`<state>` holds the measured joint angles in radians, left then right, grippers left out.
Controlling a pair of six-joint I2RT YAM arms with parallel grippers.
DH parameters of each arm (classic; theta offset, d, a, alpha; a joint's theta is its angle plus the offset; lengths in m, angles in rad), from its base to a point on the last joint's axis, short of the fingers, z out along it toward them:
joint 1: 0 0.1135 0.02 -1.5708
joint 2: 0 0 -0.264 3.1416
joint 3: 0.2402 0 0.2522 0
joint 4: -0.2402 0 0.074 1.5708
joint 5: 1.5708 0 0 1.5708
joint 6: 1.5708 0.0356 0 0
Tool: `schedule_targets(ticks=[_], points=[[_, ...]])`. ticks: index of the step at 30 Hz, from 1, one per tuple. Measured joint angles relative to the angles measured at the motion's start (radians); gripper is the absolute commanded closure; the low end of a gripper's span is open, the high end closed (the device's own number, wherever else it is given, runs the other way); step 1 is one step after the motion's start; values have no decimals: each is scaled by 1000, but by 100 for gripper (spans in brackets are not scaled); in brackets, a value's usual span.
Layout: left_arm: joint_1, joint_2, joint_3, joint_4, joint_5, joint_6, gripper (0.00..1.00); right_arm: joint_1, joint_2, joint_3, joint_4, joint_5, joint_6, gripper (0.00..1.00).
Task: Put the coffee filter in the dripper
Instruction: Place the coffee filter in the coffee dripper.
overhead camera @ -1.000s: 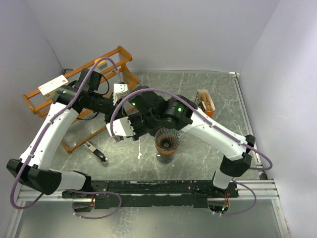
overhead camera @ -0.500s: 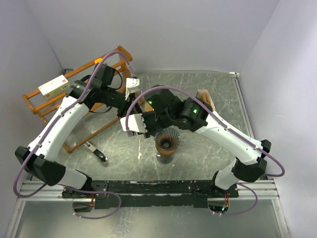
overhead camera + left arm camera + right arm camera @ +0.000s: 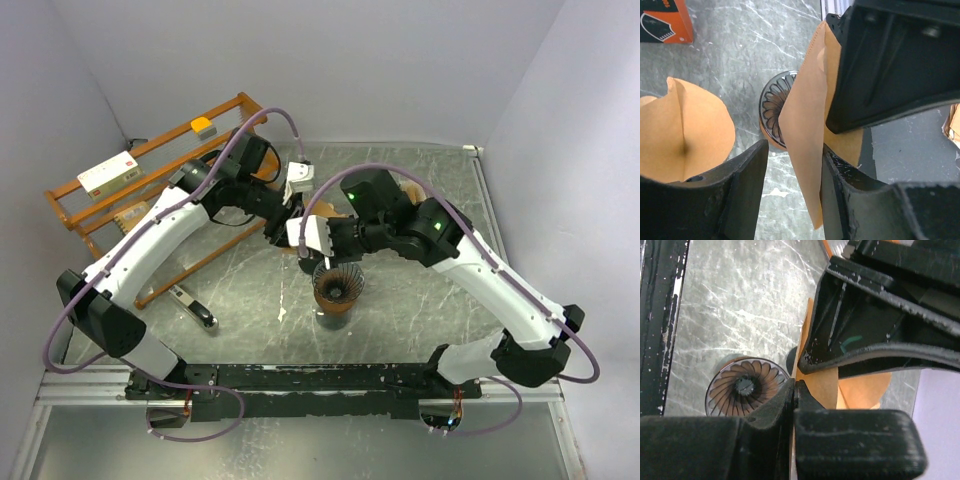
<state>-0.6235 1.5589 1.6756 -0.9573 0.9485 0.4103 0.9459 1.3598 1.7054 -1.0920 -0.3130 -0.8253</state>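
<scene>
The dripper (image 3: 337,283) is a ribbed amber cone standing mid-table; it also shows in the left wrist view (image 3: 774,105) and the right wrist view (image 3: 745,387). My right gripper (image 3: 306,240) (image 3: 795,386) is shut on one wall of the brown paper coffee filter (image 3: 822,387), just left of and above the dripper. My left gripper (image 3: 293,213) (image 3: 793,149) is open, its jaws straddling that filter wall (image 3: 807,135), which leans on the right finger (image 3: 855,200). More brown paper (image 3: 690,135) shows beyond the left finger.
A wooden rack (image 3: 150,190) with a white box (image 3: 107,172) stands at the back left. A holder of filters (image 3: 415,205) is behind the right arm. A black-handled tool (image 3: 190,305) lies front left. An orange box (image 3: 662,20) sits on the table.
Both arms have swung right from beside the rack to just left of the dripper, the right gripper carrying the filter with it. The dripper has not moved.
</scene>
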Motion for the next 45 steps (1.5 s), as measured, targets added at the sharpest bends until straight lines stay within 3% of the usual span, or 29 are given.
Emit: schedule_targets(ticks=[12, 37, 45], points=[[-64, 2, -58, 124, -44, -19, 49, -121, -98, -133, 19, -135, 17, 100], [-175, 102, -71, 204, -150, -51, 48, -205, -224, -438, 133, -313, 26, 100], [-179, 108, -82, 213, -168, -51, 46, -225, -249, -477, 145, -342, 33, 82]])
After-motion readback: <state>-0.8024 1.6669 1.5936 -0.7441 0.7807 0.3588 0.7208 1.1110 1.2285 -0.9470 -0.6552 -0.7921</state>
